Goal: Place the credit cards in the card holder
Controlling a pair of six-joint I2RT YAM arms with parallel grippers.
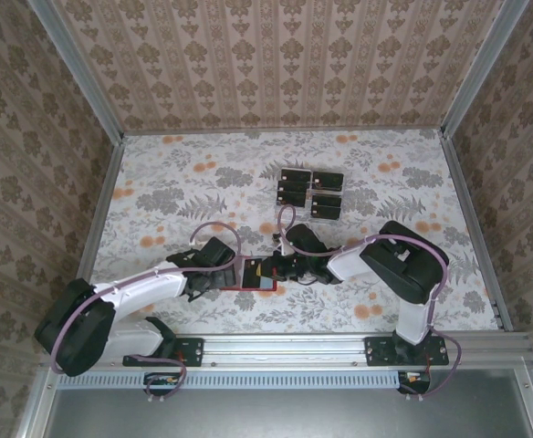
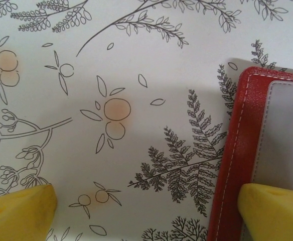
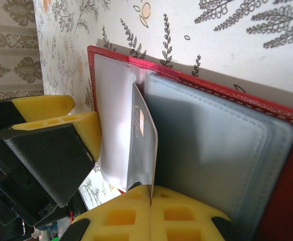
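Observation:
The card holder (image 1: 259, 276) lies open on the table, red with grey-blue pockets (image 3: 211, 150) and a clear flap. My right gripper (image 3: 150, 197) is shut on the edge of one dark credit card (image 3: 142, 138). That card stands on edge over the holder, its far end at the gap between the clear flap and the grey-blue pocket. Several more black credit cards (image 1: 309, 192) lie in a group farther back. My left gripper (image 2: 146, 213) is open wide at the holder's left edge (image 2: 237, 150), with one yellow fingertip (image 2: 274, 211) over the red border and clear flap. From above, the two grippers, left (image 1: 219, 265) and right (image 1: 283, 267), flank the holder.
The table wears a floral cloth (image 1: 175, 182) and has patterned walls on three sides. A metal rail (image 1: 285, 349) runs along the near edge by the arm bases. The left gripper's finger (image 3: 51, 113) stands at the holder's left edge.

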